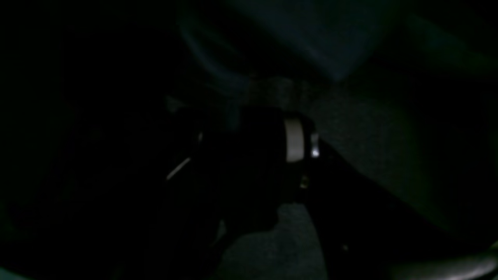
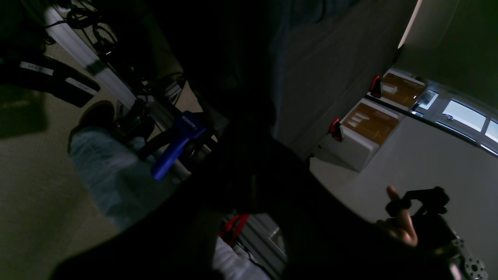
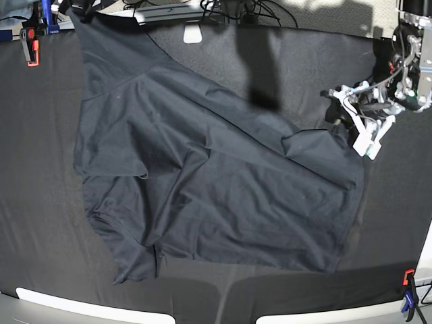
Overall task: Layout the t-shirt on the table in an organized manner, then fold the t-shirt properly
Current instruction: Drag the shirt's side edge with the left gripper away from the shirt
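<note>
- Dark gripper parts fill the near centre of the left wrist view; a pale rounded band (image 1: pixel 294 140) shows on them, with matte, grainy black cloth of the table (image 1: pixel 362 128) behind and a smoother slate fold of the t-shirt (image 1: pixel 311 42) at the top. Too dim to read how the jaws stand here.
- Right wrist view: black shapes close to the lens hide the right gripper's fingers, which are drawn together; whether they pinch cloth cannot be told. One blue clamp handle (image 2: pixel 177 146) carries white lettering too small to read. Two red clamps (image 2: pixel 335 129) sit on the table edge, beside two white boxes (image 2: pixel 363 132) with brown labelled tops. A person's hand (image 2: pixel 400 225) shows at lower right.
- Base view: the t-shirt (image 3: pixel 209 182), thin with a slight sheen, lies spread and creased across the middle of the table (image 3: pixel 54 223). The left gripper (image 3: pixel 368 138), with white fingers, stands at the shirt's right edge, jaws apart. One red clamp (image 3: pixel 30 47) is at the top left, and a red-and-blue one (image 3: pixel 408 290) at the lower right.
</note>
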Controlling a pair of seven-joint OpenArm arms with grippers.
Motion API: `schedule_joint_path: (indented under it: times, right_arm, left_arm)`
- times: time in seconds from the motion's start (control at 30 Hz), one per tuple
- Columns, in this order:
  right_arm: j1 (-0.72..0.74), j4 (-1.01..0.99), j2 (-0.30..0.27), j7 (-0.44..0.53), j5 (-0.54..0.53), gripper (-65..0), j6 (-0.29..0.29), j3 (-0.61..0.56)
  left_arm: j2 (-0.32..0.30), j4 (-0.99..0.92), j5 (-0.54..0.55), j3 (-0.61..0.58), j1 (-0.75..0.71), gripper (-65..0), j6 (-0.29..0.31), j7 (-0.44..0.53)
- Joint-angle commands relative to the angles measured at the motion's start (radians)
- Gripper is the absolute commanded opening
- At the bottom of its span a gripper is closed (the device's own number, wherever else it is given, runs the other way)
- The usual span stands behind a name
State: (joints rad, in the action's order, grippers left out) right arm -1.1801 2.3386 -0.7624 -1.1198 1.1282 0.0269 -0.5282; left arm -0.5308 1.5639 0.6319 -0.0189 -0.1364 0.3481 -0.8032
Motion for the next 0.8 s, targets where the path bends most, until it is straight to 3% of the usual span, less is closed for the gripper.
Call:
schedule_joint_path:
  times: [0.0,0.2,0.27,0.33,0.37,0.47,0.57,0.67,0.77]
  right_arm:
    - [-0.014,0.018,-0.005,-0.009,0.024,-65.0,0.013,-0.001]
    - [-0.014,0.018,-0.005,-0.009,0.024,-65.0,0.014,-0.001]
    - [-0.014,0.018,-0.005,-0.009,0.024,-65.0,0.014,-0.001]
    - [-0.014,0.018,-0.005,-0.009,0.024,-65.0,0.014,-0.001]
    - [-0.014,0.018,-0.005,-0.009,0.024,-65.0,0.014,-0.001]
    - [-0.014,0.018,-0.005,-0.009,0.024,-65.0,0.014,-0.001]
    - [-0.014,0.018,-0.005,-0.009,0.024,-65.0,0.014,-0.001]
    - [-0.014,0.018,-0.005,-0.009,0.024,-65.0,0.014,-0.001]
    - [-0.015,0.018,-0.005,-0.009,0.024,-65.0,0.014,-0.001]
  left_arm:
    - [-0.015,0.014,0.009,0.007,0.026,-43.9,0.004,0.029]
    - [-0.015,0.014,0.010,0.007,0.078,-45.4,0.003,0.033]
    - [-0.015,0.014,0.009,0.007,0.078,-51.8,0.004,0.025]
    - [-0.016,0.014,0.008,0.007,0.075,-63.4,0.004,0.005]
    - [-0.016,0.014,0.009,0.007,0.072,-65.0,0.004,-0.003]
    - [-0.017,0.014,0.018,0.007,0.072,-65.0,0.004,-0.067]
    - [-0.039,0.018,0.093,0.007,0.071,-65.0,0.018,-0.183]
    - [-0.087,0.021,0.170,0.007,0.069,-65.0,0.085,-0.298]
    - [-0.146,0.021,0.226,0.007,0.067,-65.0,0.091,-0.327]
